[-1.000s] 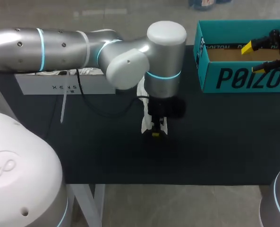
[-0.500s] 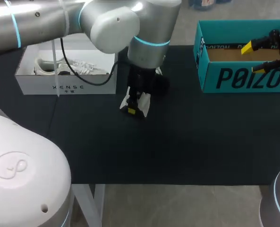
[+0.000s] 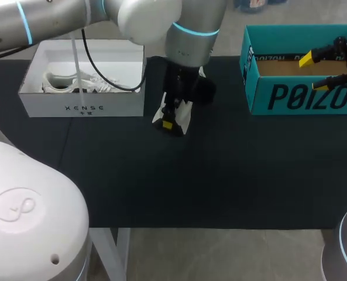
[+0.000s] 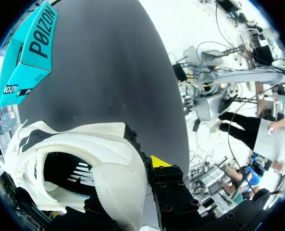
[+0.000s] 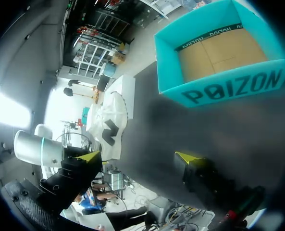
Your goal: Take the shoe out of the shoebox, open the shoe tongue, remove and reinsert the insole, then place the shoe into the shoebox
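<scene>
Shoe [image 3: 173,112], a white sneaker, is hanging from the left jaws over the middle of the bench [image 3: 232,175], towards its far side. It is sitting just to the right of the white shoebox [image 3: 82,108] and well to the left of the teal shoebox [image 3: 302,96]. The left jaws are holding it at the heel collar. In the left wrist view one yellow tip [image 4: 159,161] is pressing on the outside of the heel, while the other is hiding behind the shoe, so I am judging the hold from the way the shoe is hanging. The left arm [image 3: 191,29] is coming in from the far left and pointing straight down over it.

A second shoe [image 3: 74,85] is lying inside the white shoebox at the far left. The teal shoebox at the far right is showing only its bare cardboard floor. The right jaws are hovering over that box, standing wide apart and holding nothing, with one fingertip [image 3: 306,58] showing above the cardboard.

As for progress, the first step is looking done, since the shoe is out of any box. The shoe's mouth is showing dark in the left wrist view, and I cannot tell whether the insole is in place or whether the tongue is pulled open. The tongue and insole work and the return to the box are all looking like work that is left.
</scene>
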Motion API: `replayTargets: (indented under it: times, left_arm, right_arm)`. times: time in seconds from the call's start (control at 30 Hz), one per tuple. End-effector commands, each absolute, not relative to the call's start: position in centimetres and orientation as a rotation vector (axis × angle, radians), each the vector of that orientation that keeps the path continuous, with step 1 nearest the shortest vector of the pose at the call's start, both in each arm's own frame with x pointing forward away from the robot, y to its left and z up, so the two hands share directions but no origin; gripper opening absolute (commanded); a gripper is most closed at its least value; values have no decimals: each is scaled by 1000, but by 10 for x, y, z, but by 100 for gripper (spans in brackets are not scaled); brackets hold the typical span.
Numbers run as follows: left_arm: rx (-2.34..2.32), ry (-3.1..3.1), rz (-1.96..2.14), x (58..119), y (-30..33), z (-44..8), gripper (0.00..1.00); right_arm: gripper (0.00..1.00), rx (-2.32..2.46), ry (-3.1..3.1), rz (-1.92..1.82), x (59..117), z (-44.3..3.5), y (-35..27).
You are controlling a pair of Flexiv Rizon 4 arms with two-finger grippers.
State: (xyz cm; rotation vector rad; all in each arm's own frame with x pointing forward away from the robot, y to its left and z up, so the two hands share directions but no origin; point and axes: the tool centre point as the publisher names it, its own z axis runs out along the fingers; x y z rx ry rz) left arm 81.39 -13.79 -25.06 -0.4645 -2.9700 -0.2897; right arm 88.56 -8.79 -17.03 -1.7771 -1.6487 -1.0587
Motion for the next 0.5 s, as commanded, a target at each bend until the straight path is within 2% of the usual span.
replayTargets:
  times: [0.03,0.17,0.33,0.5]
  left_arm:
    - [-659,-2963,-354,814,-137,-249,0]
    - [-1024,-2870,-422,830,-118,-245,0]
    - [-1094,-2774,-450,856,-92,-236,0]
    - [-1094,-2774,-450,856,-92,-236,0]
  right_arm:
    - [100,-1780,-1650,-1056,885,-171,-88]
    - [100,-1780,-1650,-1056,885,-171,-88]
    - [100,-1780,-1650,-1056,885,-171,-88]
    - [100,-1780,-1650,-1056,885,-171,-88]
